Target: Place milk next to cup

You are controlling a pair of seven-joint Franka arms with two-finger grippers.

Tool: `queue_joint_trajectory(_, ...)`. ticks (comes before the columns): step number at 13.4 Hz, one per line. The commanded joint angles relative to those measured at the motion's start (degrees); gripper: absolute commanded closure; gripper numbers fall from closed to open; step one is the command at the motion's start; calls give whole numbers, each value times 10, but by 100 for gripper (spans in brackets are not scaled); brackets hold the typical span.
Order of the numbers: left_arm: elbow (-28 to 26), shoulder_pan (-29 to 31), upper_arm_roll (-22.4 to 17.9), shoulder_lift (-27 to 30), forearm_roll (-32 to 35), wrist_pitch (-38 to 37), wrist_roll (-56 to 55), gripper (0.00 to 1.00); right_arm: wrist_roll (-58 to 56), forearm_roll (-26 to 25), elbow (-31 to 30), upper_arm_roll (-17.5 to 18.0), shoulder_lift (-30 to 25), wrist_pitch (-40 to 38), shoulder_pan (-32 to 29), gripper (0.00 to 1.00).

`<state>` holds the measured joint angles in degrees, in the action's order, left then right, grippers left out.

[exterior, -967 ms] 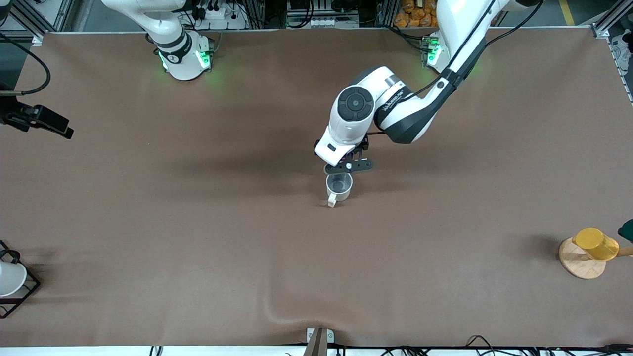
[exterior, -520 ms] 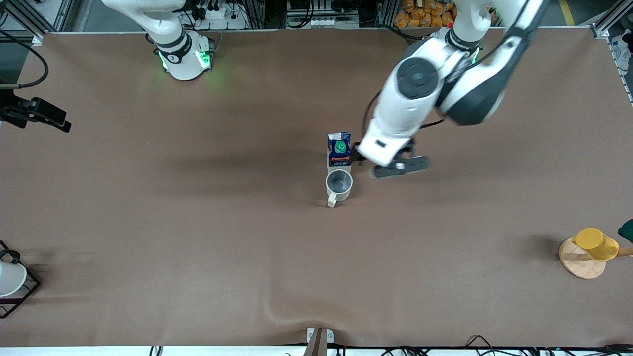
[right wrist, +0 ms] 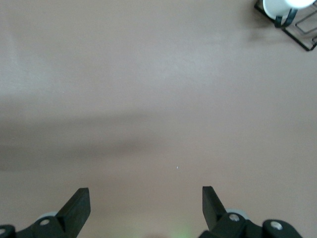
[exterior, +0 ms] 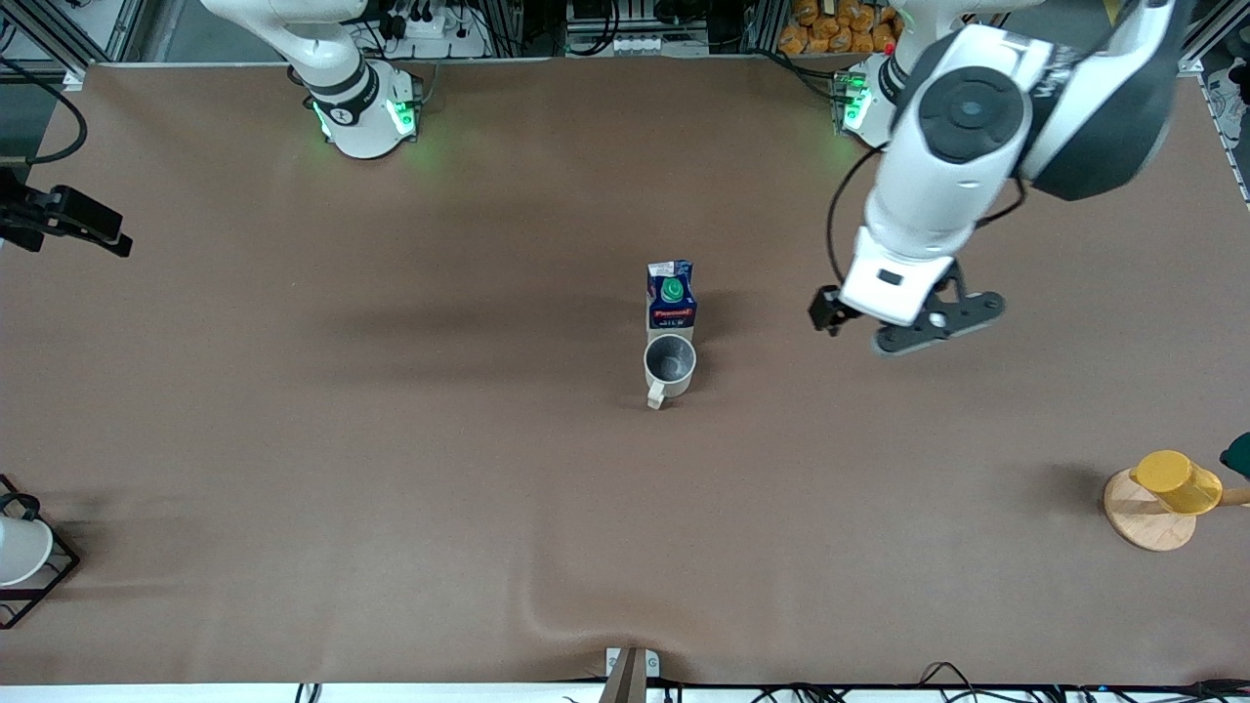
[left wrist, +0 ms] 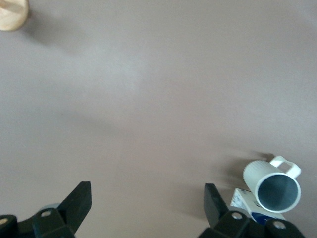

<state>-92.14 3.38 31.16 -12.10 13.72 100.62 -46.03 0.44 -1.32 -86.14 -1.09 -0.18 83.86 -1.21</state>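
The milk [exterior: 671, 293], a dark blue carton with a green cap, stands upright in the middle of the table. The off-white cup [exterior: 670, 366] sits right beside it, nearer to the front camera, handle toward the camera. Whether they touch I cannot tell. My left gripper [exterior: 928, 327] hangs open and empty over bare table toward the left arm's end, well apart from both. In the left wrist view the left gripper [left wrist: 147, 198] frames bare cloth, with the cup [left wrist: 272, 186] and milk [left wrist: 246, 204] off to one side. My right gripper [right wrist: 146, 203] is open and empty over bare table.
A yellow cup on a round wooden base [exterior: 1162, 498] stands at the left arm's end, near the front camera. A white cup with a black handle on a black wire rack [exterior: 21, 552] sits at the right arm's end. The brown cloth has a wrinkle [exterior: 547, 615] near the front edge.
The left gripper has pulled up and away from the spot above the cup, toward the left arm's end, uncovering the milk standing beside the cup. The right arm barely shifted.
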Motion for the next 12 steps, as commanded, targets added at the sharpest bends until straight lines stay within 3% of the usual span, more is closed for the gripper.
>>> queue_joint_trajectory(1, -16, 26, 8, 25, 14, -5, 31, 0, -8, 0, 20, 16, -9, -10, -25, 0)
queue_joint_trajectory(3, -16, 53, 9, 45, 6, -17, 83, 0, -7, 1, 21, 14, -8, -26, -23, 0)
queue_joint_trajectory(6, -11, 87, 5, 59, -35, -34, 171, 0, -4, 1, 20, -21, -8, -24, 16, 0)
queue_joint_trajectory(8, -15, 90, -64, 86, -113, -35, 298, 0, -5, 28, 19, -23, -8, -26, 10, 0)
queue_joint_trajectory(10, -12, 73, -128, 96, -183, -41, 340, 0, -7, 33, 18, -23, -8, -25, 3, 0)
queue_joint_trajectory(12, -14, 69, -139, 119, -182, -64, 344, 0, -7, 33, 18, -22, -8, -26, 3, 0)
